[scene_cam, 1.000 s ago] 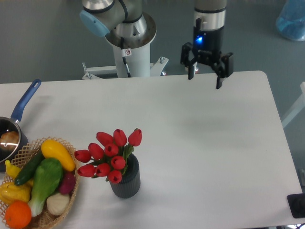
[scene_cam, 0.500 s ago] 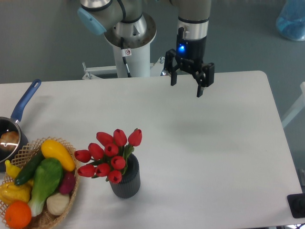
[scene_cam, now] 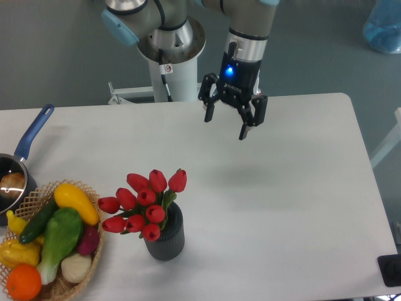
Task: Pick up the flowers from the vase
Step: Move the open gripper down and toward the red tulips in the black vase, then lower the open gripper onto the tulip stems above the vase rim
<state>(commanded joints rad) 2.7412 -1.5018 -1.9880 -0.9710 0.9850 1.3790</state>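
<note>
1. Fixed camera, only view: jaws [scene_cam: 225,126] spread apart, nothing between them, pointing down, hanging above the far part of the white table [scene_cam: 294,188], not touching it.
2. Blue light lit on the wrist body just above the jaws; arm rises out of the top edge.
3. Flowers [scene_cam: 143,207]: bunch of red closed tulip buds with green stems, below and left of the jaws in the picture, nearer the camera, well apart from them.
4. Flowers sit in the vase [scene_cam: 166,238], dark grey, ribbed, upright on the table, directly under the buds; stems go into its mouth.
5. Wicker basket [scene_cam: 59,285] further left of the jaws, just beside the vase, at the lower left corner; holds yellow, green, orange, purple and pale vegetables.
6. Saucepan [scene_cam: 15,172] with blue handle at the left edge, touching or overlapping the basket rim from behind, cannot tell which; something pale brown inside.
7. Robot base column [scene_cam: 172,56], white and grey, behind the table, left of the jaws.
8. Blue translucent object [scene_cam: 383,25] at top right, right of the jaws, off the table, partly cropped.
9. Dark object [scene_cam: 391,269] at the lower right corner, mostly out of frame.
</note>
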